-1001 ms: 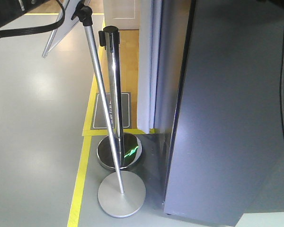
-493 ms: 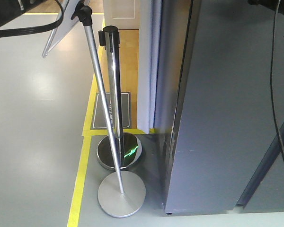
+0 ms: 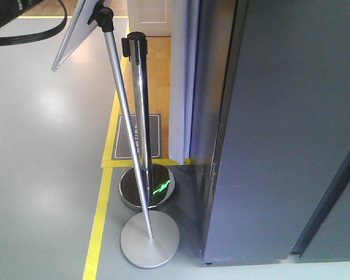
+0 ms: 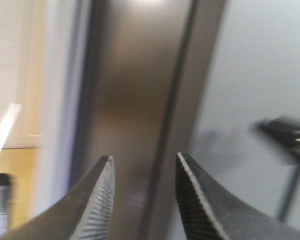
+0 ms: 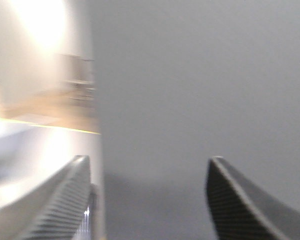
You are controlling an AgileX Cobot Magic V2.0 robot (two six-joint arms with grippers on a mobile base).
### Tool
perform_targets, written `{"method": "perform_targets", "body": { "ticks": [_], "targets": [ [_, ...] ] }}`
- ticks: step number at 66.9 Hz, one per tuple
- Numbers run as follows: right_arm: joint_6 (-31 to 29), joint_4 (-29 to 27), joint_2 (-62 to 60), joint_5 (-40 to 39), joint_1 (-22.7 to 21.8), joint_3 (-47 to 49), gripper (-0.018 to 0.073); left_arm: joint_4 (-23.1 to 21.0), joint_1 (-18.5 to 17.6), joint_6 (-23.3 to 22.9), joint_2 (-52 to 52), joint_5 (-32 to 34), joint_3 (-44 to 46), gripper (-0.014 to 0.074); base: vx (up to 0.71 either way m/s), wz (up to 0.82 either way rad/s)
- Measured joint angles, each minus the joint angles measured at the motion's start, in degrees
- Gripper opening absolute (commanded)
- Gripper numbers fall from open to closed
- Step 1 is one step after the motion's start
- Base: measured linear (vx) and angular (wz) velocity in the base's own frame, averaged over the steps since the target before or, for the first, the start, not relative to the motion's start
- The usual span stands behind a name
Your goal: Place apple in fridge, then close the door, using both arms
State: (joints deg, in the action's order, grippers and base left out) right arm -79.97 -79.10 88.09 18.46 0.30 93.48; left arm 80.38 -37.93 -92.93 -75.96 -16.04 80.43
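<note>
The tall dark grey fridge (image 3: 221,116) fills the right half of the front-facing view, standing upright on the grey floor. Its flat, matte grey door (image 3: 286,134) faces the camera and lies flush against the cabinet along a dark vertical seam. In the left wrist view, the fridge's brushed, brownish-grey edge runs vertically through the centre.

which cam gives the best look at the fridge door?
Exterior front-facing: it shows the door sharp, as a broad dark grey panel down to its bottom edge. The left wrist view shows only blurred grey panels and a dark seam past the open left claw. The right wrist view shows a blurred plain grey surface behind the open right claw.
</note>
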Motion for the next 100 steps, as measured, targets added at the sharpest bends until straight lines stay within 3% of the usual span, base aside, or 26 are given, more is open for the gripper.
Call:
{"method": "perform_targets", "body": {
  "ticks": [6,14,26,32,41,46,57,67,80,100],
  "targets": [
    [3.0,2.2,-3.0,9.2,0.0,0.0,0.0193,-0.8,0.0,2.8,0.1,-3.2,0.0,0.0288,0.0,0.0],
    [9.9,9.4,-6.4,19.9,0.0,0.0,-0.0017,-4.6,0.0,6.8,0.6,-6.6,0.0,0.0255,0.0,0.0],
    [20.5,21.4,-10.6,32.9,0.0,0.0,-0.0003,-13.7,0.0,15.6,2.6,-7.9,0.0,0.0151,0.0,0.0],
    [24.8,26.3,-12.6,35.7,0.0,0.0,-0.0003,-21.6,0.0,22.8,3.5,-8.5,0.0,0.0081,0.0,0.0],
    [27.4,29.3,-16.0,36.1,0.0,-1.6,-0.0003,-34.2,0.0,36.0,4.4,-10.8,0.0,-0.0008,0.0,0.0],
    [27.5,29.3,-18.7,34.3,0.0,-5.4,-0.0003,-40.8,0.0,44.4,5.0,-12.7,0.0,-0.0008,0.0,0.0],
    [26.3,29.6,-27.5,28.0,0.0,-20.9,-0.0003,-52.0,0.0,61.4,6.7,-18.9,0.0,-0.0007,0.0,0.0],
    [24.2,29.7,-36.1,22.2,0.0,-36.7,-0.0003,-60.2,0.0,71.7,8.1,-23.5,-1.6,-0.0007,0.0,0.0],
    [23.8,29.7,-47.3,16.5,0.0,-54.5,-0.0003,-66.9,0.0,75.7,10.7,-21.5,-13.7,-0.0007,0.0,0.0],
    [23.7,29.7,-57.3,13.3,0.0,-69.4,-0.0002,-73.3,0.0,75.9,19.6,-3.1,-43.7,-0.0007,0.0,0.0]
  ]
}}
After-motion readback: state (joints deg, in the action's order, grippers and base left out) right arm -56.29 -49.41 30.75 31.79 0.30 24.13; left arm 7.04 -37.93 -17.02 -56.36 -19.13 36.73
